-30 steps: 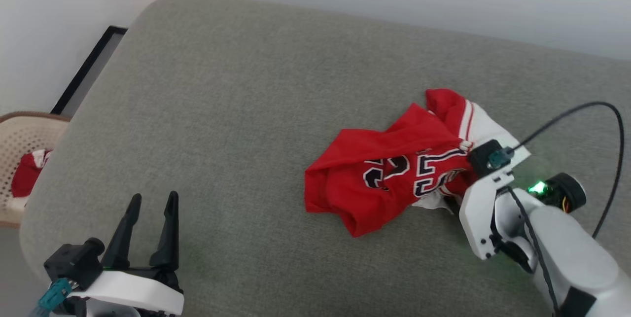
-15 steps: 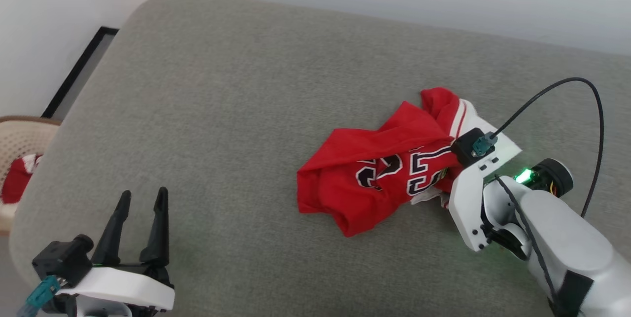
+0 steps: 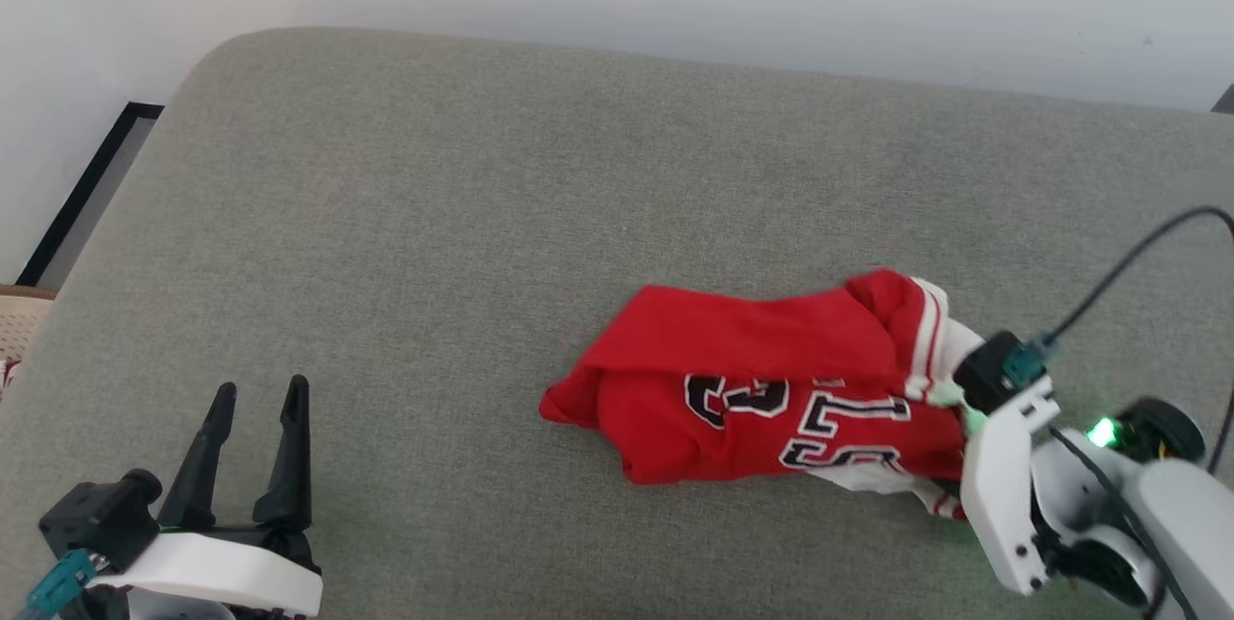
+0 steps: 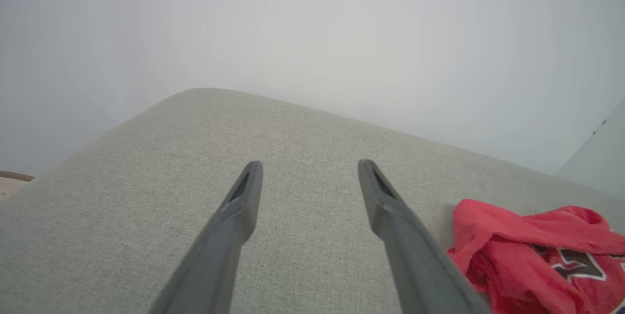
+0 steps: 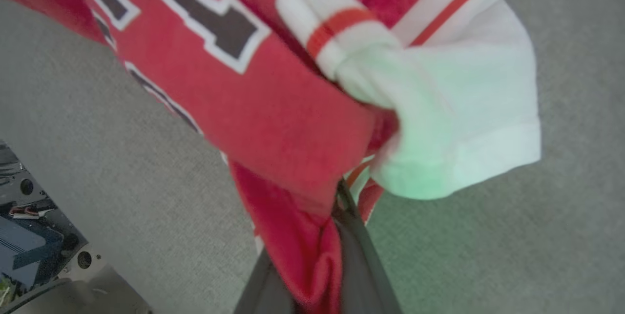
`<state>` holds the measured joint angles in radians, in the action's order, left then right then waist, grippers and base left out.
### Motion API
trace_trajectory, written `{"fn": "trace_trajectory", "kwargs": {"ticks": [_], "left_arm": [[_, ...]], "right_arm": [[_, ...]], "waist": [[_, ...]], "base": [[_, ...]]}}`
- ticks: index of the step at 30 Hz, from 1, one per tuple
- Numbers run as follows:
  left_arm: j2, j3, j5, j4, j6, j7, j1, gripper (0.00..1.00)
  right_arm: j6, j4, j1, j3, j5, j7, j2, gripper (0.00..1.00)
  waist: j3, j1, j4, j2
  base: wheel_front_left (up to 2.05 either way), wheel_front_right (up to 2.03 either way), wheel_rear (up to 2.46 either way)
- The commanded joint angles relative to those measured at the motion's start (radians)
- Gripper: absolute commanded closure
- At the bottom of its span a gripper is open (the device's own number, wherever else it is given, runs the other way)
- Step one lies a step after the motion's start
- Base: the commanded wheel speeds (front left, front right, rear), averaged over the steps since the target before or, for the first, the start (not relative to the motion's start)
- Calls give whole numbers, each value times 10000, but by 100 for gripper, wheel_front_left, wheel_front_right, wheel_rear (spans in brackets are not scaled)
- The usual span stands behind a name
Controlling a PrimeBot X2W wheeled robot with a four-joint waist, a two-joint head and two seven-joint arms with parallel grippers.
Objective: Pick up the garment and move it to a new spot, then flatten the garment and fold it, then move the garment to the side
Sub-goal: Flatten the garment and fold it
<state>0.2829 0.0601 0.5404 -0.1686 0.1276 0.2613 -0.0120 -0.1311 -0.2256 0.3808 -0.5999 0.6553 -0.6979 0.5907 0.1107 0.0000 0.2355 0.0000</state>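
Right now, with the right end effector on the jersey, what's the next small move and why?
Probably open the right end effector to let go: it is shut on the red jersey beside its white sleeve, while the rest lies bunched on the grey cushion.

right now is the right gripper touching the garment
Touching. The right wrist view shows the right gripper shut on the garment, with red fabric pinched between its jaws.
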Motion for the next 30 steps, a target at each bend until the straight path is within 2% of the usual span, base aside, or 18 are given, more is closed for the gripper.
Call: {"fn": "trace_trajectory", "kwargs": {"ticks": [1,3,4,5,6,10,15,22,28,29,30], "left_arm": [[50,16,38,6,32,49,58,0],[119,105,65,-37,32,51,-2,0],[153,165,85,-50,32,51,-65,0],[214,254,101,-72,32,51,-131,0],[285,333,122,-94,33,45,-206,0],[621,716,304,-31,31,-202,-522,0],[1193,1374,884,376,33,-1017,-1037,0],[2143,2480,1945,1147,32,-3176,-2191,0],[2745,3734,2601,1565,32,-5194,-3598,0],[2745,3734,2601,1565,32,-5194,-3598,0],[2878,4198,2794,1525,32,-5834,-4082,0]], "right_arm": [[7,132,-297,164,-3,-41,-12,100],[7,209,-738,475,-151,-66,-132,100],[7,210,-896,575,-252,-12,-222,85],[7,174,-1018,693,-365,71,-334,59],[7,82,-1125,828,-421,135,-490,0],[10,-152,-1335,1248,-653,365,-1028,0],[8,231,-1471,1777,-900,464,-1405,0],[8,1486,-2008,2999,-1252,805,-1794,0],[7,2526,-2591,4072,-1836,1373,-2455,0],[7,2526,-2591,4072,-1836,1373,-2455,0],[7,2812,-2694,4408,-2090,1749,-2778,0]], "waist": [[3,0,-17,0],[21,0,-37,0],[30,0,-42,0],[36,0,-47,0],[43,0,-58,0],[65,0,-150,0],[60,0,-434,0],[-44,0,-1102,0],[-89,0,-1865,0],[-89,0,-1865,0],[-85,0,-2168,0]], "base": [[0,0,0],[0,0,0],[0,0,0],[0,0,0],[0,0,0],[0,0,0],[0,0,0],[0,0,0],[0,0,0],[0,0,0],[0,0,0]]}}
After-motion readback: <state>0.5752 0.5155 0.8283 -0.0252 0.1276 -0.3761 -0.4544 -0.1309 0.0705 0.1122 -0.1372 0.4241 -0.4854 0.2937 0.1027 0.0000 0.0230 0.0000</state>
